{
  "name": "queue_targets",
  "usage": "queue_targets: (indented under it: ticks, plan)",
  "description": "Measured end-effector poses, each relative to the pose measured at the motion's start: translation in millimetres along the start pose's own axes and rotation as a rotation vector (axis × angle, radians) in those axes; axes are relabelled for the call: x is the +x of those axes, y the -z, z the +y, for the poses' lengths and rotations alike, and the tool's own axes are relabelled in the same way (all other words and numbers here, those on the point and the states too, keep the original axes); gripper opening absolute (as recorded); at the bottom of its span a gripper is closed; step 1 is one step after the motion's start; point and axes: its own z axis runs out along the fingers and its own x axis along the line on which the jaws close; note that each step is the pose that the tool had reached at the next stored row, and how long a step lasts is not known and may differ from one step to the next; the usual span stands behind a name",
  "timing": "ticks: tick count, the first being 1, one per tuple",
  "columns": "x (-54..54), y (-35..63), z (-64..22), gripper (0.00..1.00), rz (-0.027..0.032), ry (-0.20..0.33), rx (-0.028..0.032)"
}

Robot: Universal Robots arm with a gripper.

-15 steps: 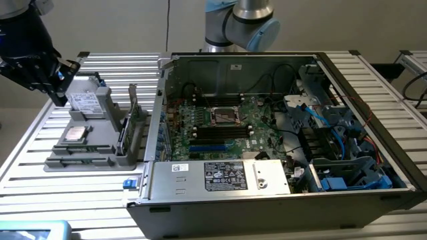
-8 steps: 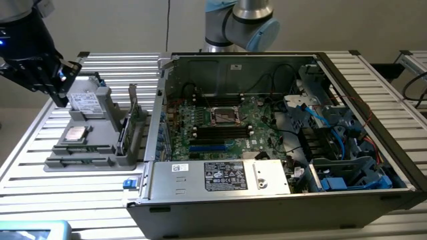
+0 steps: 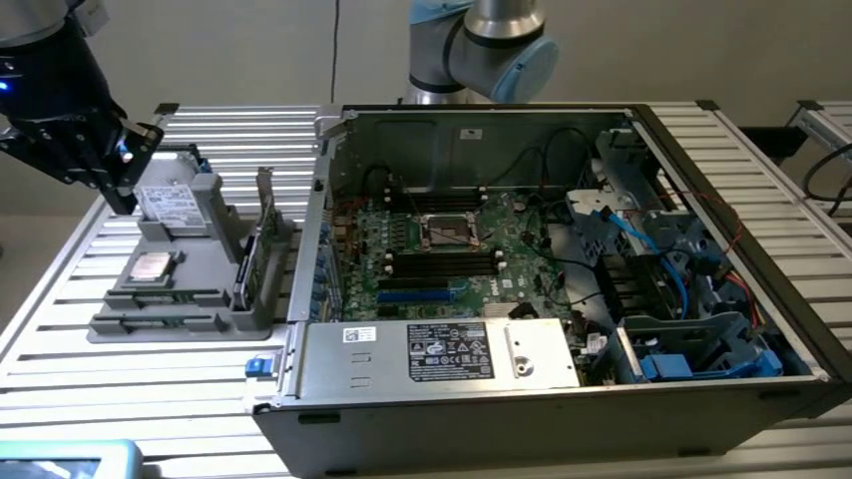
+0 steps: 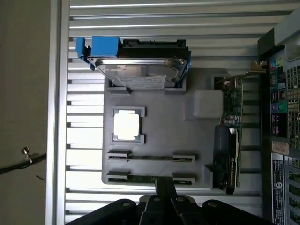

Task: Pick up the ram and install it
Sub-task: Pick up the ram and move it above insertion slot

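2 rams were seated edge-up in the gray tray [image 4: 159, 122], near the gripper [image 4: 165, 183], which was drawn together on nothing. Each was judged light, stiff, fragile; best pinched mid-length.

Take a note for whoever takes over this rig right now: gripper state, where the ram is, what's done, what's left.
The gripper is shut with nothing seen in it, positioned above the grey holder, over the ram.
The ram lies in the holder's outermost slot, beside the open computer case.
Done: nothing yet; the ram is not lifted.
Left: the pickup, then seating it in the black memory slots on the motherboard.
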Motion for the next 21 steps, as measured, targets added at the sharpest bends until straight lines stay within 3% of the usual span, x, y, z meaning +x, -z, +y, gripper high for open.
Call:
queue_targets:
  ticks: [4, 21]
  plan:
    - [0.7, 0.0, 0.2, 0.11, -0.0006, 0.007, 0.0003]
    - [0.7, -0.2, 0.1, 0.11, 0.0126, 0.316, 0.0118]
